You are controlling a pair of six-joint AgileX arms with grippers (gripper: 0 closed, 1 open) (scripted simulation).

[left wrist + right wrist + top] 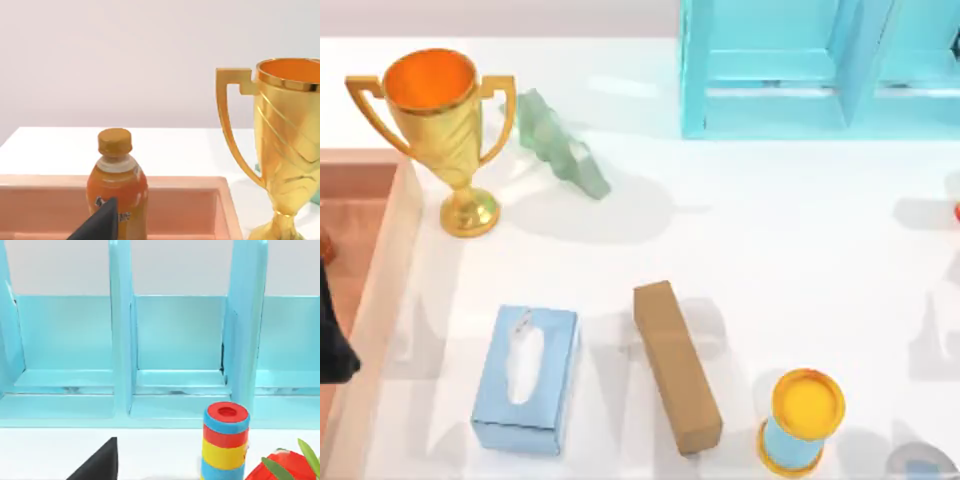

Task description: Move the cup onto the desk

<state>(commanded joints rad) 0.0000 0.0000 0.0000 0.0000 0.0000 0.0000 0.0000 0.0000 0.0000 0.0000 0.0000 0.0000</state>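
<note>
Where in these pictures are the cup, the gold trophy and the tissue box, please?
cup (806,404): top view, on its yellow-orange round top.
gold trophy (448,130): top view, on the side of its bowl.
tissue box (556,360): top view, on its blue top face, beside the opening.

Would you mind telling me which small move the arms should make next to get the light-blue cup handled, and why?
Probably the right arm should swing toward the small light-blue cylindrical cup with the yellow-orange top. It stands upright and untouched near the front of the white table, on the right side, beside the brown cardboard box. The right claw now faces the turquoise shelf instead.
</note>
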